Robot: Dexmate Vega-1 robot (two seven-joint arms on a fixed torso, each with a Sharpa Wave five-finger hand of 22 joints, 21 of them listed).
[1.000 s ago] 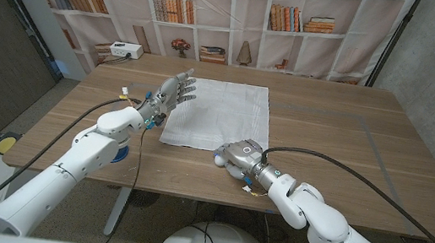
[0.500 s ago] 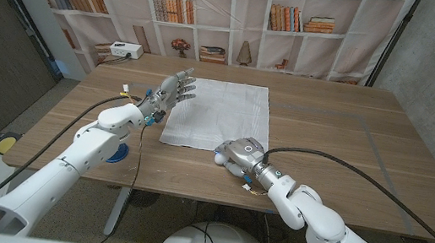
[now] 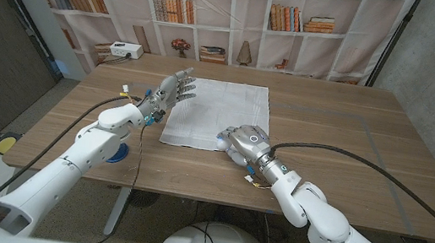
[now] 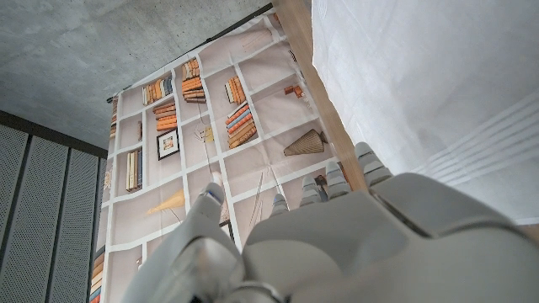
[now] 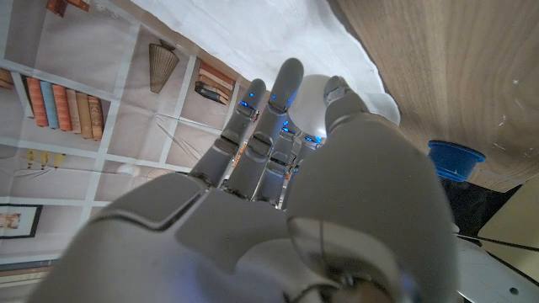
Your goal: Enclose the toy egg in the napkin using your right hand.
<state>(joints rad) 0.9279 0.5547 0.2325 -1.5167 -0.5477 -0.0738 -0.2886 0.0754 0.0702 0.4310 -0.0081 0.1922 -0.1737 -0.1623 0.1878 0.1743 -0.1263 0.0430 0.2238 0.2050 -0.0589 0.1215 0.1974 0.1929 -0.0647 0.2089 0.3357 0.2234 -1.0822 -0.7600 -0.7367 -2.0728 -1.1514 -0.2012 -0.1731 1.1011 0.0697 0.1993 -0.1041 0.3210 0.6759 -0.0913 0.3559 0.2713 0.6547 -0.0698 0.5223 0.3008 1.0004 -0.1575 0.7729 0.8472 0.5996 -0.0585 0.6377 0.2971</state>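
Curling around the toy egg (image 3: 221, 142), the right hand (image 3: 242, 140) grips it at the napkin's (image 3: 219, 113) near edge.

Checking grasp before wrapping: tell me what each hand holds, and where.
Right hand grips the toy egg around its sides; left hand holds nothing.

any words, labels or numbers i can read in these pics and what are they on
None can be read.
Book spines on the printed bookshelf backdrop: too small and blurred to read.
Framed pictures on that backdrop: no legible text.
White box at the table's far left corner: no readable label.
Napkin, right hand, left hand: no markings visible.
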